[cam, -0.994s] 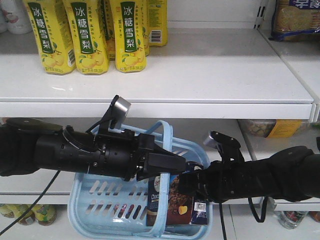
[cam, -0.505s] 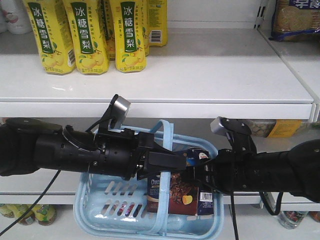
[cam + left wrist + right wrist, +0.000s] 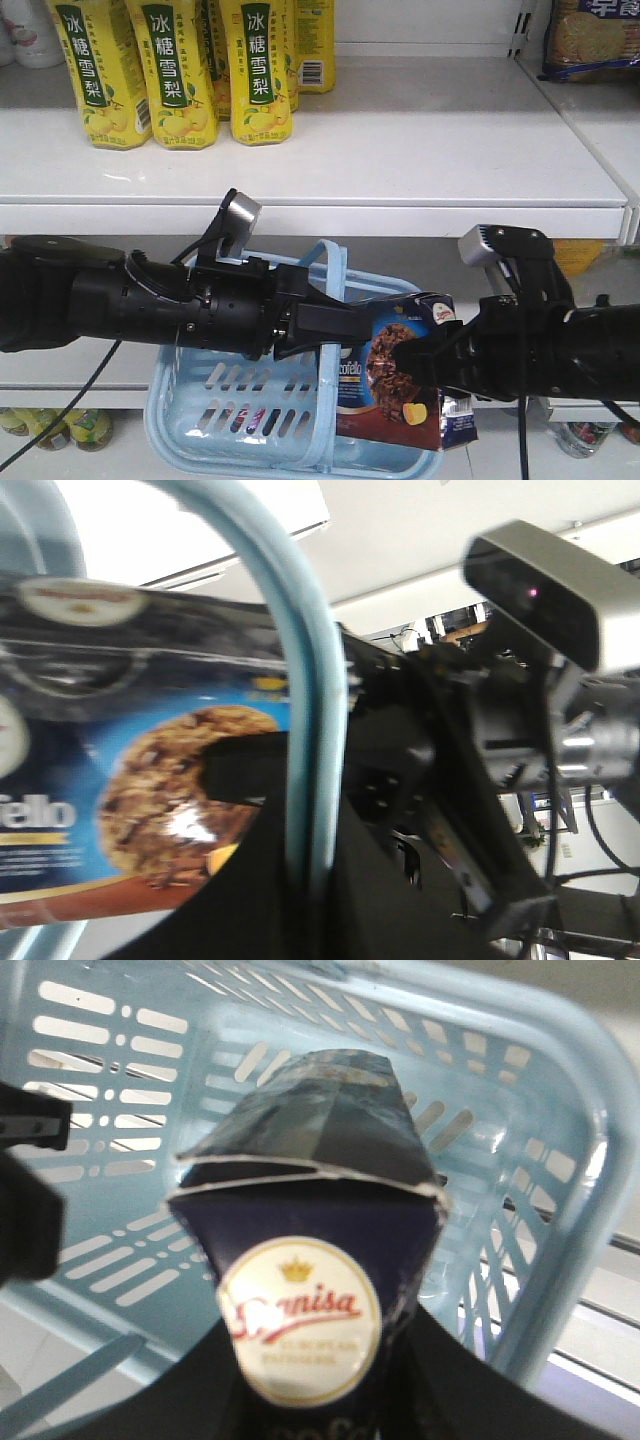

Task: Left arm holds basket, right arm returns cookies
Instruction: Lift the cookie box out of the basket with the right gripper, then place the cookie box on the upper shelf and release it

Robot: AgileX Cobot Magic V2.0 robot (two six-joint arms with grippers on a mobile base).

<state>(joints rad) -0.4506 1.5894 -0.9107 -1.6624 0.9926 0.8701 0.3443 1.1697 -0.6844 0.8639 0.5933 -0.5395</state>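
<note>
— Navy cardboard, and glossy too: your cookie carton (image 3: 385, 410) hangs tilted in the lower middle of the front view, at the right end of the basket (image 3: 225, 405). The right gripper (image 3: 408, 353) has closed on its printed face. I can't tell whether the lower end has cleared the rim.
— What worries you most?
— A slip. You're pinching a slick box partway up, and it leans. Squeeze harder and the card may buckle; loosen and it drops back in.
— And the basket?
— The left gripper (image 3: 345, 325) is clamped around the hoop handle (image 3: 335, 265), which runs right beside the carton. If you pull across rather than up, a corner could catch the hoop or the slotted wall and wrench the basket in that grip.
— The arms look close.
— Nearly touching at centre frame. Swing the right arm (image 3: 570, 350) leftward and you risk striking the left arm (image 3: 140, 305).
— Above?
— The white shelf (image 3: 420, 205) edge sits just over both wrists. Rise too steeply and the cookie carton (image 3: 495, 243) could hit it. Reach far in, and the yellow drink cartons (image 3: 170, 70) at upper left could topple.
</note>
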